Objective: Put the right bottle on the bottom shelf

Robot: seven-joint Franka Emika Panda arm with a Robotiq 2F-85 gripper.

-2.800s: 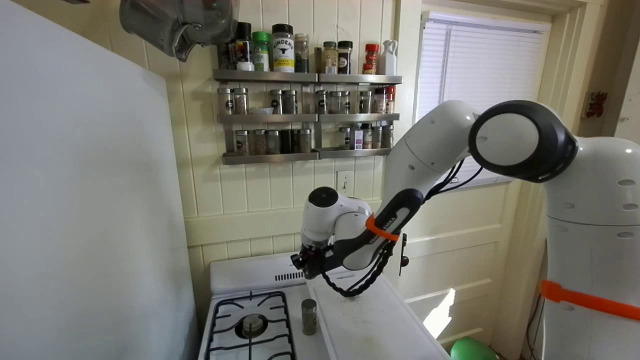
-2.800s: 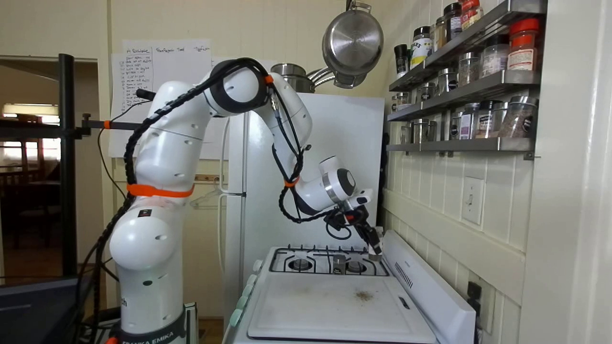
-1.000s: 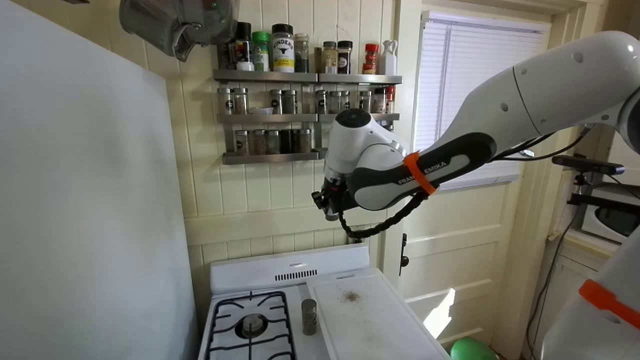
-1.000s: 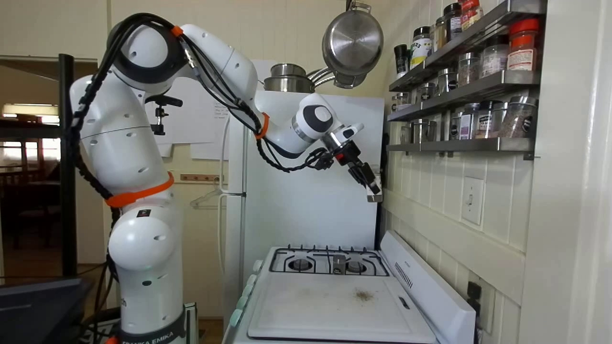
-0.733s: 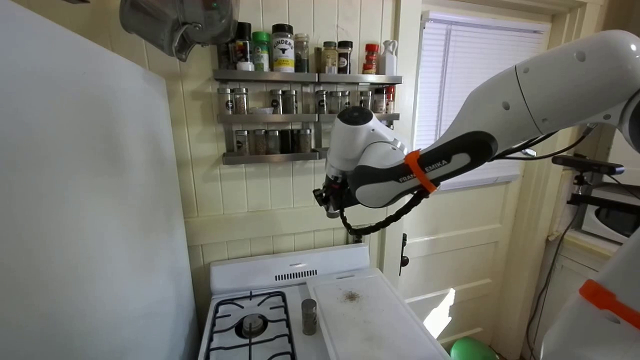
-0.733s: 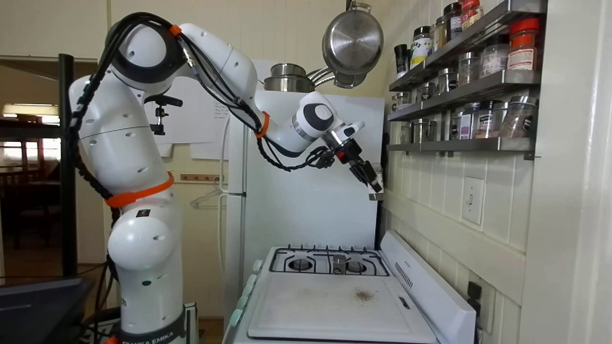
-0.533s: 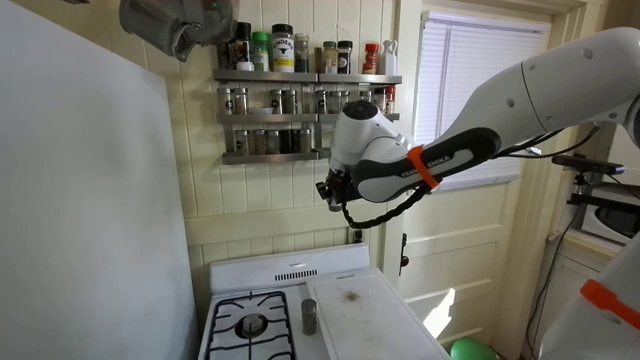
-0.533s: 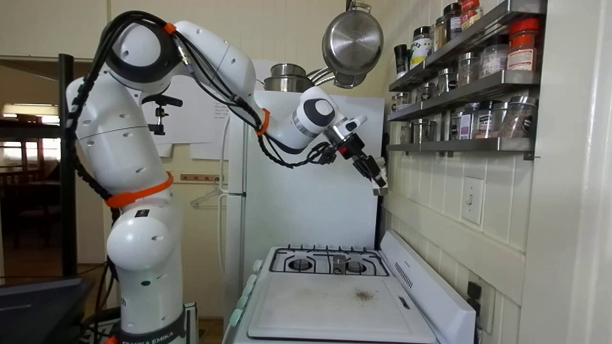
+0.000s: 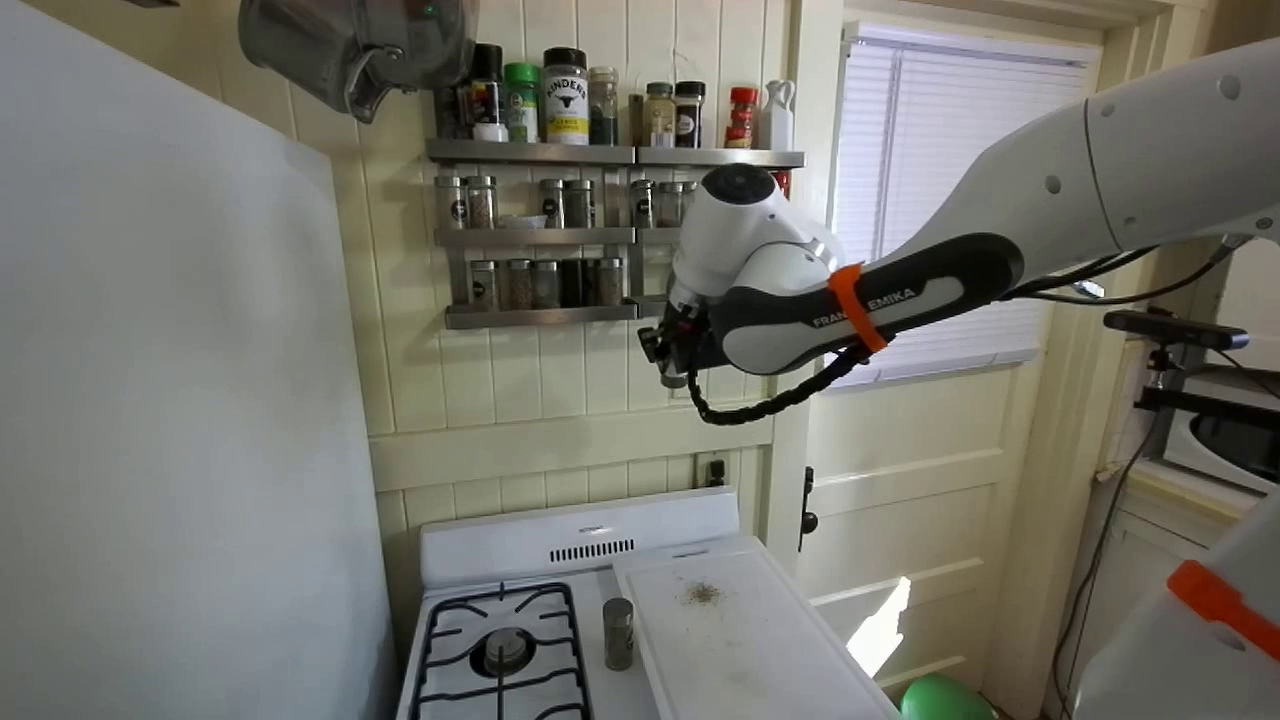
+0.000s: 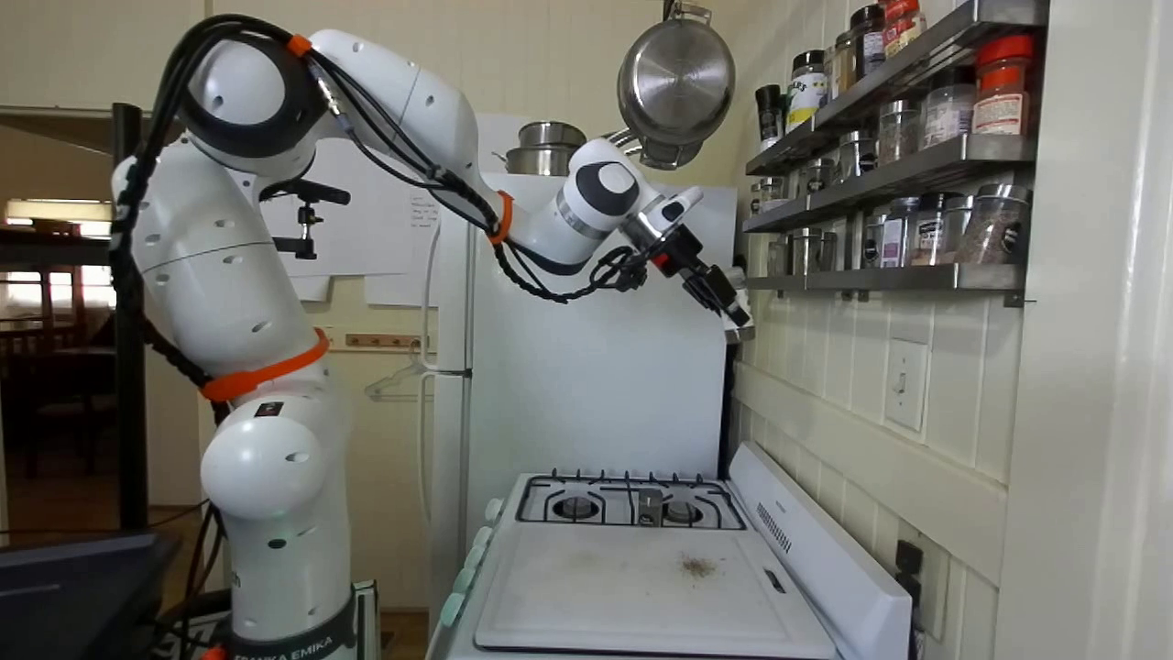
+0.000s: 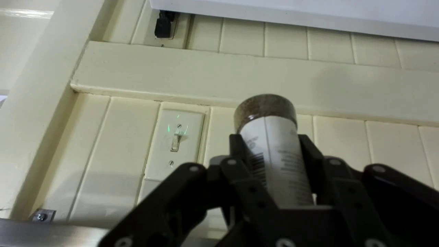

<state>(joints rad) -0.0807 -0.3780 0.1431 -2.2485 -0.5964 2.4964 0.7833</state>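
Much higher now than moments ago! Up from down by the stove [image 10: 632,587] to near the bottom shelf [image 10: 889,280], with the base below that level: into the placing approach, probably, with more lift needed before any slide inward. Gripping the right bottle [image 11: 277,156] with the tool [image 11: 271,140], pinched from both sides. Slim, smooth, cylindrical, papery white round the middle, glossy brown at the end. Grey metal ahead, cream-painted wall [image 9: 515,385] behind.

A white blind [image 9: 950,110] hangs beside the cream panelled wall [image 9: 515,375].

exterior: bottom shelf [image 9: 545,317] partly behind arm [image 9: 955,260] | wrist: bottle [image 11: 274,151] print [image 11: 293,163] blurred
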